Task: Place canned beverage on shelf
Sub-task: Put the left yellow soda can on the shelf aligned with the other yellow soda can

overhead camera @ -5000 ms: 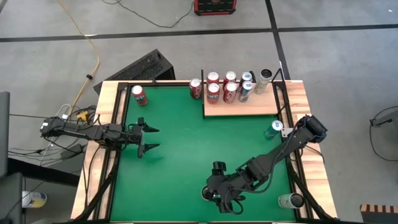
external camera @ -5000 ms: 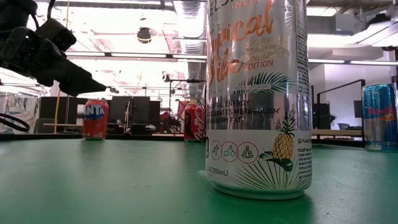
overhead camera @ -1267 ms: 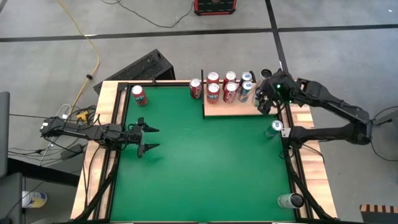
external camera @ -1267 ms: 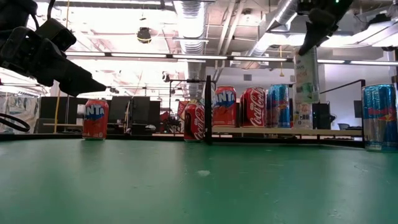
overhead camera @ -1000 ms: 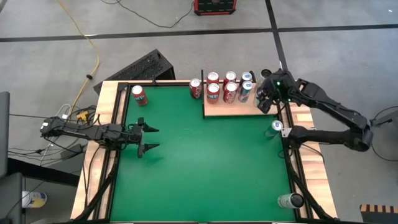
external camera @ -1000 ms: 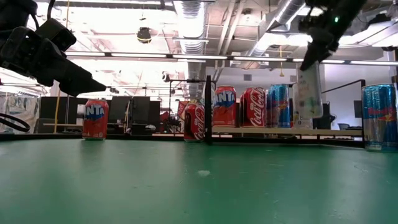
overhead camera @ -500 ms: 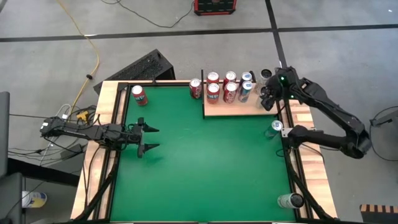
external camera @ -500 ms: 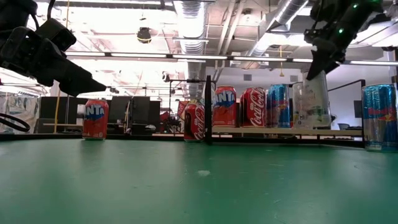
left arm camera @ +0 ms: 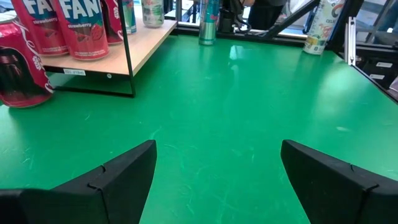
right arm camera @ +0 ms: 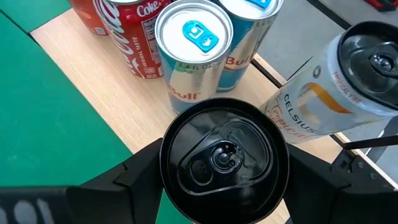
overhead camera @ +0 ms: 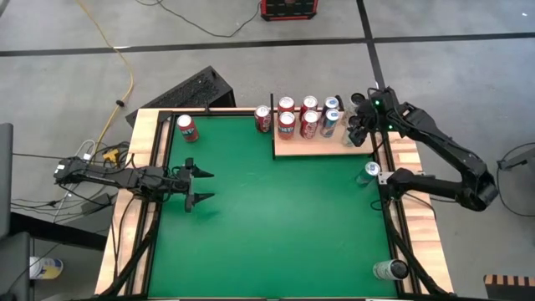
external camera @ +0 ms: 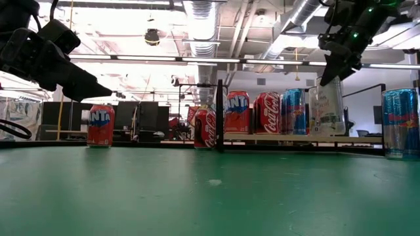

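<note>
Two grippers: right gripper (right arm camera: 217,180) clamps a black-topped can (right arm camera: 217,155) (Celsius-labelled neighbour); left gripper (left arm camera: 214,168) gapes.

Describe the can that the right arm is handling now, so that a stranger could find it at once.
Start at the pale wooden shelf board at the green table's far edge. At its right end, the right gripper has its fingers around a tall pale can. Its lid is black, unlike the red cans and blue-and-silver cans beside it.
</note>
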Action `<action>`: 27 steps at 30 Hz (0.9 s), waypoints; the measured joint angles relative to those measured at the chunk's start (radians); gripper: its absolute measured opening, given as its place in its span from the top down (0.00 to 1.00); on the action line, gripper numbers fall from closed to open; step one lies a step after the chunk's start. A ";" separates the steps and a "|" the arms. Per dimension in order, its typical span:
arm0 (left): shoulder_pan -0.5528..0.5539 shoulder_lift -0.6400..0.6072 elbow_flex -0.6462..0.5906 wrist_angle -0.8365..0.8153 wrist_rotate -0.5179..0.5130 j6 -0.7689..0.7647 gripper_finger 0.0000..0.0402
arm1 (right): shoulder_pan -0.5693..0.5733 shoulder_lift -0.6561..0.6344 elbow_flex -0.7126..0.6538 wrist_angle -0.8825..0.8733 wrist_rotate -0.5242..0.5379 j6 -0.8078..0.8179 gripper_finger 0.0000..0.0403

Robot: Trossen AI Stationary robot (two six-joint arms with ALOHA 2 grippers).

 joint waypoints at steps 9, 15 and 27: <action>0.000 0.000 0.000 0.000 0.000 0.000 0.18 | 0.000 0.012 0.004 0.005 0.001 0.018 0.15; 0.000 0.000 0.000 0.000 0.000 0.000 0.18 | 0.002 0.013 0.004 0.005 0.001 0.020 0.16; 0.000 0.000 0.000 0.000 0.000 0.000 0.18 | 0.005 -0.009 0.078 -0.009 0.030 0.198 0.17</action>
